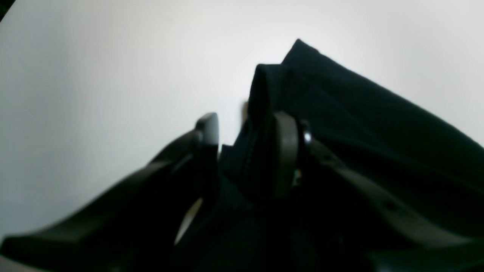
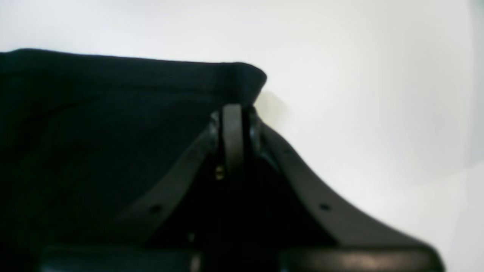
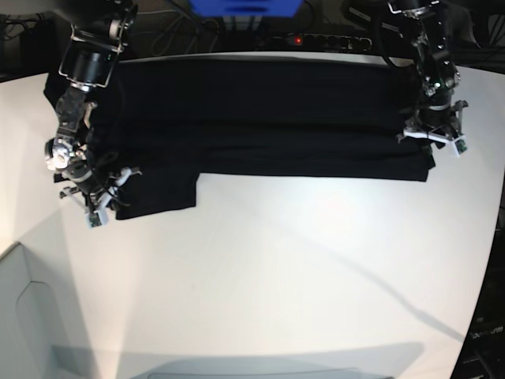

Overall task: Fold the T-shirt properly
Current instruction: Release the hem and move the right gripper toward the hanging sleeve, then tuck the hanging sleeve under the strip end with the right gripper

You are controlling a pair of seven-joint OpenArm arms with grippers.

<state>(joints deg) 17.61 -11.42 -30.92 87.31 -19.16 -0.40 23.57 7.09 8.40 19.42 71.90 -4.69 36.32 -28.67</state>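
The black T-shirt (image 3: 260,118) lies in a long band across the far part of the white table (image 3: 276,276), with one sleeve (image 3: 158,193) sticking out toward the front at the left. At the band's right end, my left gripper (image 3: 432,136) is above it. In the left wrist view a bunched fold of the T-shirt (image 1: 359,124) lies below the parted fingers of the left gripper (image 1: 245,128). My right gripper (image 3: 88,197) is at the left end by the sleeve. Its fingers (image 2: 232,124) are pressed together at the hemmed corner of the T-shirt (image 2: 94,132).
A blue box (image 3: 245,6) and a power strip (image 3: 331,39) sit behind the table's far edge. A pale panel (image 3: 24,316) stands at the front left corner. The table's curved right edge (image 3: 493,237) drops to dark floor.
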